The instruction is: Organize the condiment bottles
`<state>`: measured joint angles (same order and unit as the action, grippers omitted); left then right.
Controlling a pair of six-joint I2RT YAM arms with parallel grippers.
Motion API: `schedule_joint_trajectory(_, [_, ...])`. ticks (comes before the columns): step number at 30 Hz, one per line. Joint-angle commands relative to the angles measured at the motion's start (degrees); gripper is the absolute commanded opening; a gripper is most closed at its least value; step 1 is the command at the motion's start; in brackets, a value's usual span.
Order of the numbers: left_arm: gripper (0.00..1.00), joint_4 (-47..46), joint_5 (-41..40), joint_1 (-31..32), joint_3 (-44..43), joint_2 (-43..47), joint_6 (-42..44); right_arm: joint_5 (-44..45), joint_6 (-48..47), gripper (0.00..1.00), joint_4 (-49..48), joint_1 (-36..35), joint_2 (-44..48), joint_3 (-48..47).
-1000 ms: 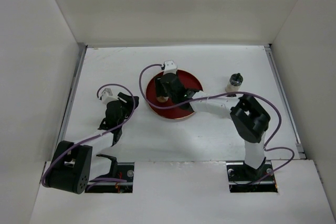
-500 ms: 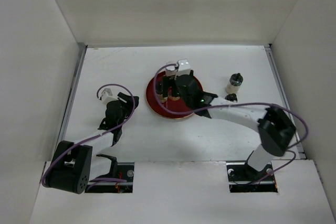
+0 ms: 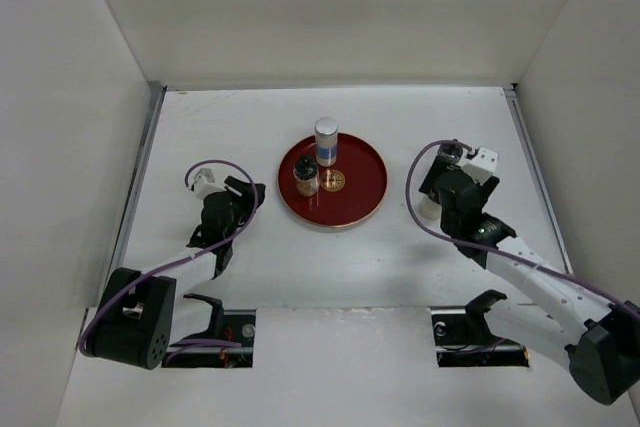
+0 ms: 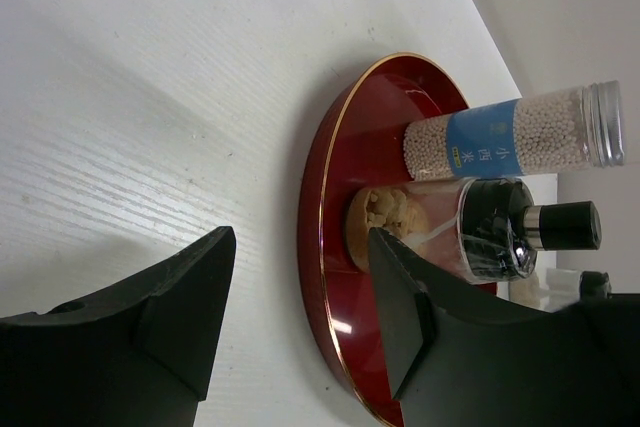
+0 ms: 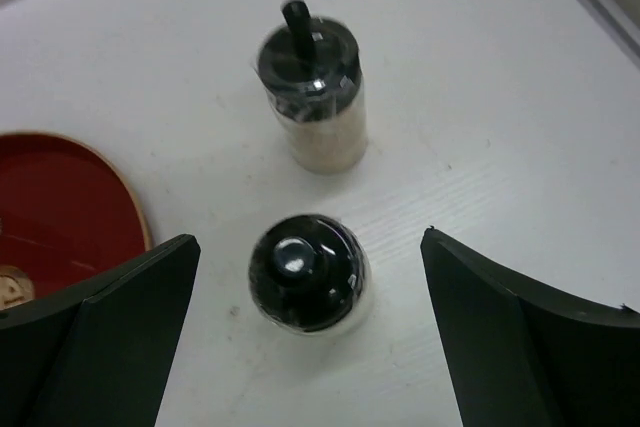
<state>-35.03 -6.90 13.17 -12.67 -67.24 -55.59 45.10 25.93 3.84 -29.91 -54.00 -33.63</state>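
On the red tray (image 3: 365,162) stand two condiment bottles: the tall white bottle with a blue band (image 3: 326,141) and a short dark-capped shaker (image 3: 306,179). The left wrist view shows the tall bottle (image 4: 510,142), the shaker (image 4: 470,232) and the tray rim (image 4: 320,217). My left gripper (image 3: 250,192) (image 4: 300,237) rests open just left of the tray, holding nothing. My right gripper (image 3: 440,185) (image 5: 308,247) hangs open over a shaker (image 5: 305,272) seen cap-up between its fingers. A pale-filled shaker (image 5: 312,97) (image 3: 452,152) stands just beyond.
White walls enclose the table on three sides. A metal rail (image 3: 535,177) runs along the right edge, close to the right arm. A gold emblem (image 3: 333,181) marks the tray's middle. The tray's edge (image 5: 135,207) lies to the left of the right gripper.
My right gripper opened over the tray, left the short shaker standing there, and swung right to hover above the two shakers on the table. The left arm stayed still.
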Motion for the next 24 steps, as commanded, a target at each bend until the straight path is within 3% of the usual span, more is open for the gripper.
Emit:
schedule_joint_trajectory(1, [0.54, -3.56, 0.13, 0.23, 0.1, -0.26, -0.22, -4.65, 4.39, 1.0, 2.59, 1.56, -3.03, 0.05])
schedule_joint_trajectory(9, [0.54, -4.17, 0.22, 0.76, -0.17, -0.96, -0.04, -8.89, 3.07, 1.0, -3.92, 2.89, -13.14, -1.97])
schedule_joint_trajectory(14, [0.54, -4.17, 0.74, 0.23, 0.01, -0.79, -0.31, -7.58, 3.25, 0.77, -4.53, 4.29, -15.7, -3.2])
schedule_joint_trajectory(17, [0.54, -4.17, 0.65, 0.32, 0.01, -0.96, -0.39, -1.88, 1.41, 0.64, -4.54, 2.63, -13.69, -3.9])
schedule_joint_trajectory(21, [0.54, -4.17, 0.31, 0.58, -0.17, -1.14, -0.13, 1.13, -2.46, 0.6, -5.24, -2.9, -9.56, -5.92])
schedule_joint_trajectory(24, [0.54, -4.17, 0.74, 0.06, -0.17, -1.49, -0.39, -2.45, -3.61, 0.6, -6.99, -7.82, -11.12, -8.9])
